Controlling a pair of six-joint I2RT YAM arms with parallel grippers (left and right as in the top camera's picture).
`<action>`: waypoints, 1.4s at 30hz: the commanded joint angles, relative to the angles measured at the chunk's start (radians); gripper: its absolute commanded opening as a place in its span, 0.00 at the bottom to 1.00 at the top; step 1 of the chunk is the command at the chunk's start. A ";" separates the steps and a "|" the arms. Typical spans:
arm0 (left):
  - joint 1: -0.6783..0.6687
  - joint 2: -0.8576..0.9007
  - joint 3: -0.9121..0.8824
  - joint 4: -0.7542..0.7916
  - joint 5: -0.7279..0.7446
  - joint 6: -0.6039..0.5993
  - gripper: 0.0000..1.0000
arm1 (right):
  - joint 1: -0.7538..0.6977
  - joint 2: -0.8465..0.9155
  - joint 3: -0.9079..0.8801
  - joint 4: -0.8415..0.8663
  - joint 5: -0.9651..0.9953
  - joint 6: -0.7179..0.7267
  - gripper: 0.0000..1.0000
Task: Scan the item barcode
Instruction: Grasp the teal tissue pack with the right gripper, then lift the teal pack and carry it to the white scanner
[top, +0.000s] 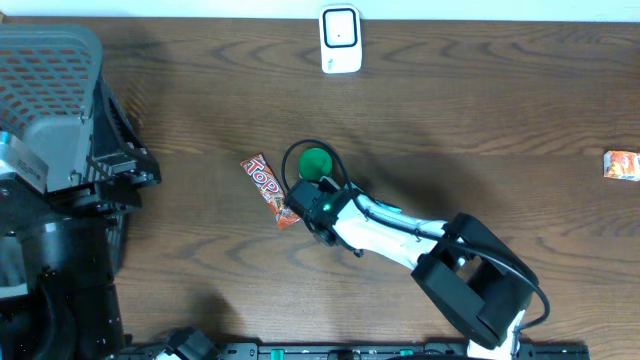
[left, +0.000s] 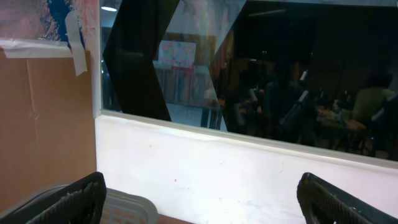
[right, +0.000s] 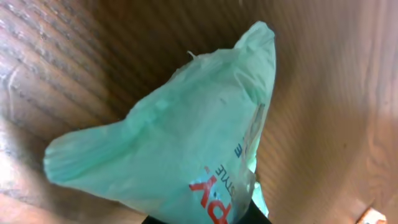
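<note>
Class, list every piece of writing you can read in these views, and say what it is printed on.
"TOP": large white letters on the red wrapper.
Green pouch: red and blue print, upside down and cut off by the picture's lower edge; "STYLE" can be read in blue.
Orange packet: print too small to read.
White scanner: no legible text.

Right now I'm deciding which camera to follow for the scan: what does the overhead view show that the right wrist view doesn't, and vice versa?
Only overhead: the white barcode scanner at the table's far edge, a grey basket at the left and a small orange packet at the right.
Only right wrist: the red and blue print on the green packet, seen close up.
Both: the green packet, gripped by the right tool, and the wooden table.
</note>
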 joint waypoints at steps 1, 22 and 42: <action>0.003 -0.004 -0.004 0.002 -0.006 0.013 0.98 | -0.028 0.041 0.007 -0.108 -0.426 -0.002 0.01; 0.003 -0.004 -0.004 0.002 -0.006 0.013 0.98 | -0.547 -0.300 0.150 -0.462 -1.677 -0.408 0.01; 0.003 -0.004 -0.004 0.002 -0.006 0.013 0.98 | -0.695 0.021 0.000 -0.174 -2.076 -0.389 0.01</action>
